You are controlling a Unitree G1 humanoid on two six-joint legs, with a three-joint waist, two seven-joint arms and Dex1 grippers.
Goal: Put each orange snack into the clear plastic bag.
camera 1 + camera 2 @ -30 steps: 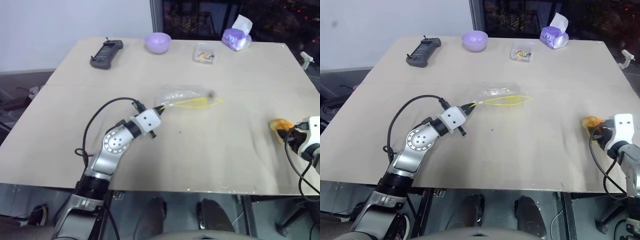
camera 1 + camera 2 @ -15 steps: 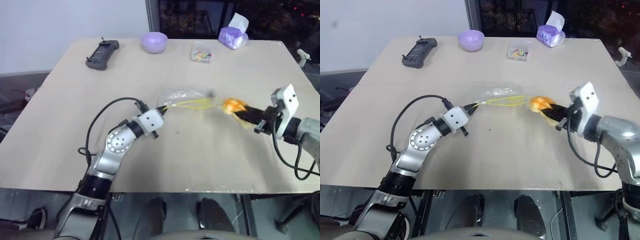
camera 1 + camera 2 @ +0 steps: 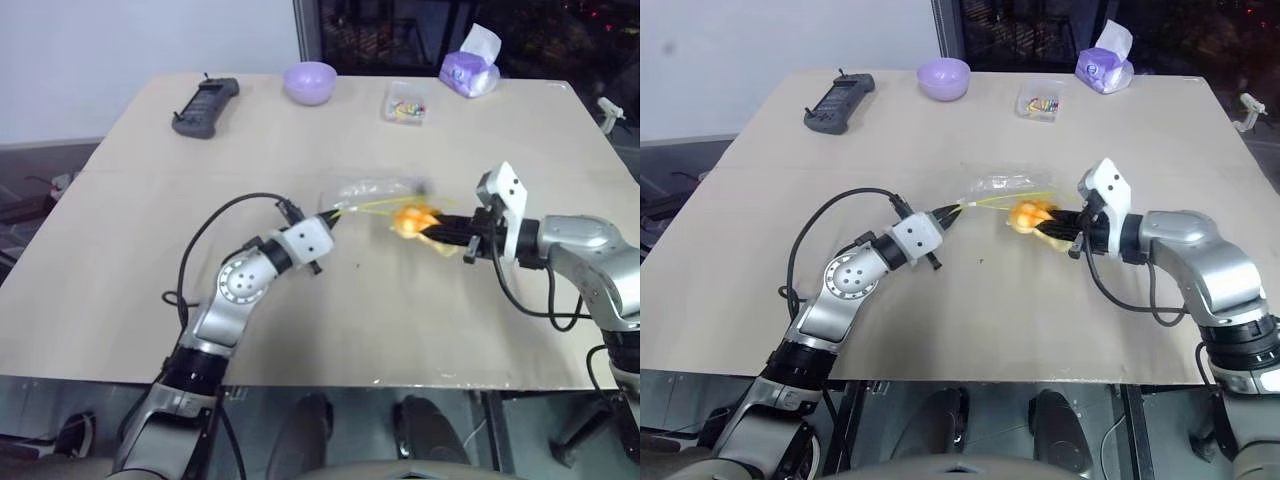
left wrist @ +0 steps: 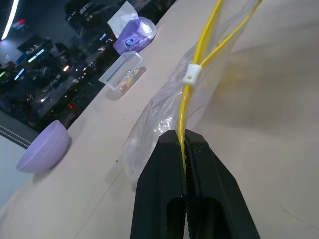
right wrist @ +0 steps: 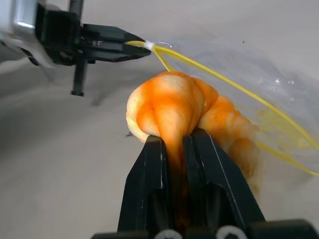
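1. The clear plastic bag (image 3: 1002,187) is seen held up over the middle of the table (image 3: 1160,150), its yellow seal strip (image 4: 197,54) parted into a loop.
2. The left gripper (image 3: 958,209) is closed on one end of that strip; in the left wrist view the two black fingers (image 4: 169,174) are pressed together on the yellow edge (a small white slider sits just beyond them).
3. The orange snack (image 3: 1028,216) is pinched between the fingers of the right gripper (image 5: 175,144), which are clamped hard enough that the bun is squashed between them.
4. The snack is held well above the table, right at the mouth of the bag; it cannot be told whether it has passed between the two yellow strips.
5. Along the far edge are set, well apart from the bag, a black handheld controller (image 3: 835,101), a lilac bowl (image 3: 945,78), a small clear box of coloured bits (image 3: 1038,101) and a purple tissue pack (image 3: 1103,66).
6. Nothing lies between the snack and the bag opening (only bare tabletop is shown around them).
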